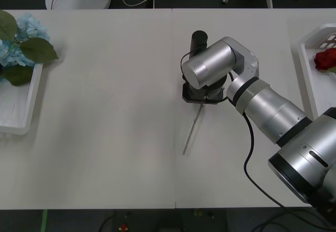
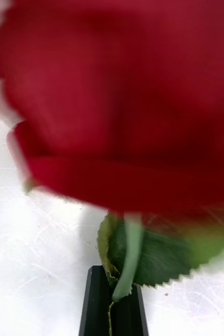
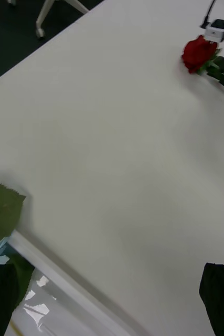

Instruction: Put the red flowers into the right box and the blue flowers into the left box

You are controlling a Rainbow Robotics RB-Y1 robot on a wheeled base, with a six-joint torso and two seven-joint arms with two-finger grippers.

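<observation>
Near the middle of the white tabletop (image 1: 105, 111), the right hand (image 2: 113, 302) is low over the surface, at the end of the silver right arm (image 1: 262, 111) that reaches in from the right side; its two black fingers (image 2: 98, 304) are pressed together on the thin green stem (image 2: 127, 257) of an artificial red rose (image 2: 117, 105), just under a dark green toothed leaf (image 2: 164, 257), so this hand has the flower in a tight grip; in the front view the long thin stem (image 1: 191, 132) shows below the wrist, slanted over the tabletop, and I cannot tell if its end touches the surface; in the left wrist view the same red bloom (image 3: 198, 52) is seen far off, beside the black fingers that grip it; the left hand (image 3: 112, 299) is outside the front view, with its two black fingers (image 3: 219, 294) wide apart and nothing between them; near it is the rim of the shallow white plastic left box (image 1: 21, 111), which stands at the left edge of the tabletop and contains pale-blue fluffy flowers (image 1: 16, 43) with big dark green leaves (image 1: 37, 51); the shallow white plastic right box (image 1: 310, 74) stands at the right edge, well apart from the left one, and another red rose (image 1: 325, 59) lies in it.
</observation>
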